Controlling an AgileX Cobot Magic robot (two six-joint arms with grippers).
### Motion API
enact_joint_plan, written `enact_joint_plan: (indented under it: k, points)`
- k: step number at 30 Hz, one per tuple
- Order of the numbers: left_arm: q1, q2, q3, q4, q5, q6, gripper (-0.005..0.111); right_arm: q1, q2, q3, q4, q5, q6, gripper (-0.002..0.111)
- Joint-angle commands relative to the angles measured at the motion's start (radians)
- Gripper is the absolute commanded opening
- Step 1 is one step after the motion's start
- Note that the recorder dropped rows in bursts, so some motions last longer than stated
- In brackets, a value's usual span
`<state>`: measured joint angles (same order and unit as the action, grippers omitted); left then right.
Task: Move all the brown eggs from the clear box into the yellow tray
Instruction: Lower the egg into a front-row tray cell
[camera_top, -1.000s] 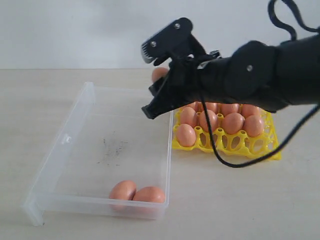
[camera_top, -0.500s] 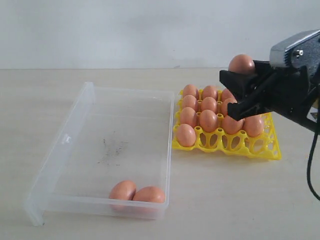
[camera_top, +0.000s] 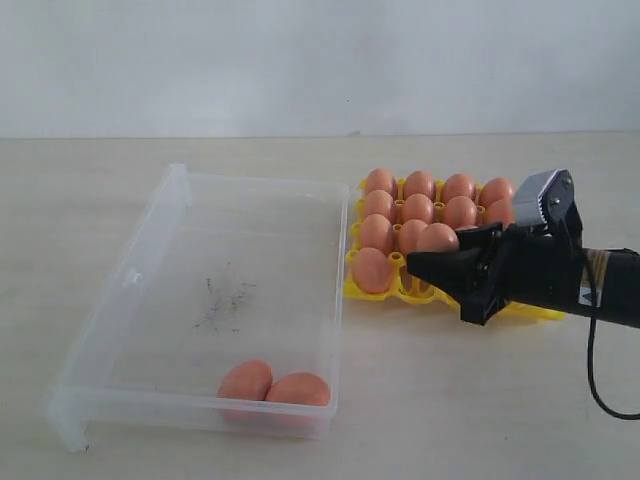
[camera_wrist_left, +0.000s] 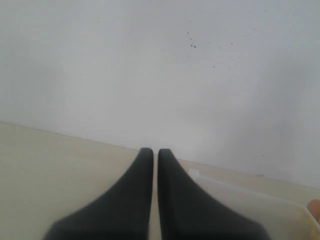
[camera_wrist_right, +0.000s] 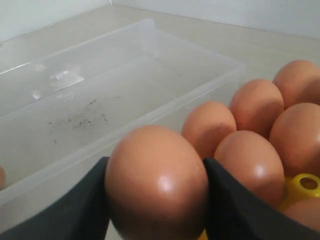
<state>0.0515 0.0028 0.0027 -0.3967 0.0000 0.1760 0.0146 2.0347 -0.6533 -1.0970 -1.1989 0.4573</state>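
The right gripper is descending to the yellow tray, pinching a brown egg, risking cracking it against neighbours; left gripper pressed together

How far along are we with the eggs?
Mostly done: the yellow tray holds eggs in most of its cups. In hand: the right gripper is clamped on one brown egg, low over the tray's near rows, not yet released. Left: two eggs lie touching in the clear box, near corner. The left gripper is shut and empty.
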Motion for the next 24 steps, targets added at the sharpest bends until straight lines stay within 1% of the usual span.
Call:
enact_joint_plan:
  k: [1,10,16,19,24]
  points:
    - [-0.004,-0.003,-0.003,-0.003,0.000,0.006,0.004,-0.006,0.042,-0.048,-0.011,-0.022,0.018,0.000]
    - [-0.004,-0.003,-0.003,-0.003,0.000,0.006,0.004,0.000,0.073,-0.081,-0.005,0.015,0.039,0.000]
    - [-0.004,-0.003,-0.003,-0.003,0.000,0.006,0.004,0.056,0.072,-0.096,-0.024,0.111,0.025,0.000]
    - [-0.004,-0.003,-0.003,-0.003,0.000,0.006,0.004,0.088,0.072,-0.121,-0.029,0.190,0.034,0.000]
    - [-0.004,-0.003,-0.003,-0.003,0.000,0.006,0.004,0.094,0.072,-0.126,0.003,0.195,0.038,0.000]
